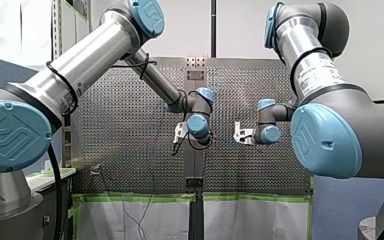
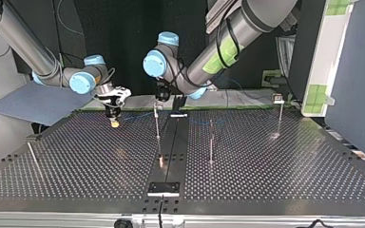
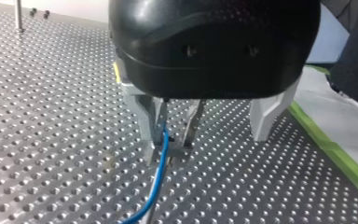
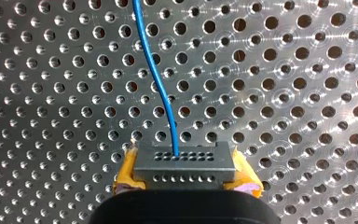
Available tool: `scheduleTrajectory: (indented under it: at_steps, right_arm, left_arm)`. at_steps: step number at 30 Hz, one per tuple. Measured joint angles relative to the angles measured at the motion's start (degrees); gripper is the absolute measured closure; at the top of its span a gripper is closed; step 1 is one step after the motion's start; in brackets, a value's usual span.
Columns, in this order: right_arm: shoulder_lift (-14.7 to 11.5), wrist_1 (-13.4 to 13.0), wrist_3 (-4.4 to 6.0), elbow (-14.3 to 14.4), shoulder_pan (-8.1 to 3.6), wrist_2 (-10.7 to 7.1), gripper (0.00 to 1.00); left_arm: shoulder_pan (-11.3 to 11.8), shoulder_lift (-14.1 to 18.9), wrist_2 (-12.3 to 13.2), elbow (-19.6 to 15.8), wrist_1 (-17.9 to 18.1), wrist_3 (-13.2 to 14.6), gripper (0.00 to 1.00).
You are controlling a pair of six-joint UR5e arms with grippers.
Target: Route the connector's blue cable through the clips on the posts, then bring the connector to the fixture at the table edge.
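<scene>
Your right gripper (image 4: 185,175) clamps the grey perforated rectangular connector (image 4: 184,162); its thin blue cable (image 4: 156,79) runs ahead. You cannot tell your left gripper (image 3: 170,140) state.

Cameras around the perforated table (image 2: 290,166).
Viewed high from one edge, low from the opposite; wrist cameras are set close over it, the blue cable (image 4: 155,79) being shared.

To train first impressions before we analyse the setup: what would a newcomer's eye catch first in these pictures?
In the right wrist view, the grey connector sits clamped between my right gripper's yellow pads, its blue cable running ahead over the perforated table. In the top view, thin posts stand mid-table, with my left arm and my right arm reaching in beyond them.
</scene>
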Motion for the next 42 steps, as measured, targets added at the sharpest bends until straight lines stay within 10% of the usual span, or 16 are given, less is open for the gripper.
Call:
scheduleTrajectory:
  at_steps: [42]
  right_arm:
    - [0.03,0.0,0.13,-0.01,0.03,-0.01,1.0]
  left_arm:
    - [-2.45,1.41,-1.7,-1.84,2.43,-3.12,0.0]
